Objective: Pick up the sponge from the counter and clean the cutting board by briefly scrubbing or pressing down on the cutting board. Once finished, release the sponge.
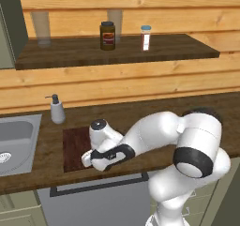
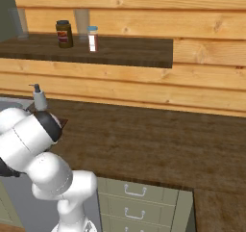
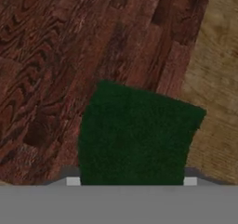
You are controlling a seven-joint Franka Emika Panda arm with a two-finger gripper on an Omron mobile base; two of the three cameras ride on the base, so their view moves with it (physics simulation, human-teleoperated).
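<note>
In the hand view the dark green sponge [image 3: 137,135] lies flat on the reddish-brown cutting board [image 3: 56,65], near the board's edge where the lighter counter [image 3: 218,93] begins. My gripper [image 3: 131,181] is shut on the sponge, one finger against each side. In the left base view the gripper [image 1: 87,160] is low over the front part of the cutting board [image 1: 75,143], and the hand hides the sponge.
A steel sink [image 1: 14,145] is set into the counter left of the board. A soap dispenser [image 1: 57,110] stands behind the board's left corner. On the shelf [image 1: 117,51] above stand a dark jar [image 1: 107,35] and a small shaker [image 1: 146,37].
</note>
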